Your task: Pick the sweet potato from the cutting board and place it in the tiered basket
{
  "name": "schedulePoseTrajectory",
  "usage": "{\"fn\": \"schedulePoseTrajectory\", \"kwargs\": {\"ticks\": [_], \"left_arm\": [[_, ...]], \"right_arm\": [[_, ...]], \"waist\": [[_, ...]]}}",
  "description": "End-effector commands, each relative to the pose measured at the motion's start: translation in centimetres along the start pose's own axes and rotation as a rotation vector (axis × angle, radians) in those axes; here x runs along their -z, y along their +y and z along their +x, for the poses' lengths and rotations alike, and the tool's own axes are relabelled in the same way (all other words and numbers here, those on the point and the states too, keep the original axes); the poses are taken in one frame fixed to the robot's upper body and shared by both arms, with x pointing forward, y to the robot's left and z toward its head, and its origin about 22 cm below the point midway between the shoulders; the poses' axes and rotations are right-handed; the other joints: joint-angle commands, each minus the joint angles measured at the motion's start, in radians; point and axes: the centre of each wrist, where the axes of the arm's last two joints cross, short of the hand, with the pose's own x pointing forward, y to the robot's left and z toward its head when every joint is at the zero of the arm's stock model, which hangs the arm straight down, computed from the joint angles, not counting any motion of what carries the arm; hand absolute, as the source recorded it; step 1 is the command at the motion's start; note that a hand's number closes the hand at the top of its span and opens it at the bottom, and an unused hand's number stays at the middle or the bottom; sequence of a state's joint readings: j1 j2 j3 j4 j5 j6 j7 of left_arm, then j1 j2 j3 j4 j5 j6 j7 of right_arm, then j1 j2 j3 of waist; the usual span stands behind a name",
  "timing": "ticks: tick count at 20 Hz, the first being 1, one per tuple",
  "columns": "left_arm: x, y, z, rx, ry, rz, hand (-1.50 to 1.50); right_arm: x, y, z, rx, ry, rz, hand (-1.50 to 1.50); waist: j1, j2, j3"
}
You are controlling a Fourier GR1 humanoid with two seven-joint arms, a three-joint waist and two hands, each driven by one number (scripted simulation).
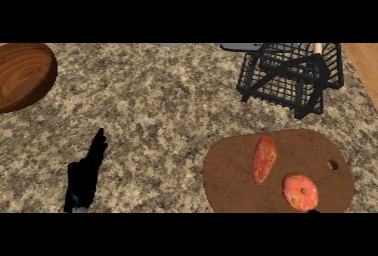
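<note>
An elongated orange sweet potato (264, 159) lies on the round brown cutting board (229, 180) at the lower right. Beside it on the board sits a rounder red-orange piece of produce (300, 192). The black wire tiered basket (291, 77) stands at the upper right, beyond the board. My left hand (83, 175) rests open at the lower left, fingers pointing up, far from the board. Only a small black tip of my right hand (314, 212) shows at the lower edge, just below the board.
A brown wooden bowl (22, 75) sits at the far left edge. Two grey objects (240, 47) peek in at the top edge. A wooden strip (365, 65) borders the speckled counter on the right.
</note>
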State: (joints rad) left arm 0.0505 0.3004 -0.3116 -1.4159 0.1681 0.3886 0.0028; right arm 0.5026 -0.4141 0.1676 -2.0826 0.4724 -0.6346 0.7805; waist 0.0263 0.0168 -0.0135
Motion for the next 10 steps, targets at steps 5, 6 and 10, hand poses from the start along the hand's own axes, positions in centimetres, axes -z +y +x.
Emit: {"fn": "schedulePoseTrajectory", "kwargs": {"ticks": [5, 6, 10], "left_arm": [[0.9, -0.3, 0.2, 0.006, -0.004, -0.02, 0.0], [0.3, -1.5, 0.1, -0.003, -0.009, -0.033, 0.0], [0.9, -0.8, 0.9, -0.005, -0.001, -0.035, 0.0]], "right_arm": [[-1.7, -0.4, 4.9, -0.22, 0.124, -0.066, -1.5], [-1.2, 0.2, 5.4, -0.247, 0.156, -0.076, -1.5], [-2.4, 2.2, 7.3, -0.298, 0.16, -0.082, -1.5]], "waist": [[0.014, -0.001, 0.003], [0.023, -0.001, 0.004], [0.021, -0.005, 0.006]]}}
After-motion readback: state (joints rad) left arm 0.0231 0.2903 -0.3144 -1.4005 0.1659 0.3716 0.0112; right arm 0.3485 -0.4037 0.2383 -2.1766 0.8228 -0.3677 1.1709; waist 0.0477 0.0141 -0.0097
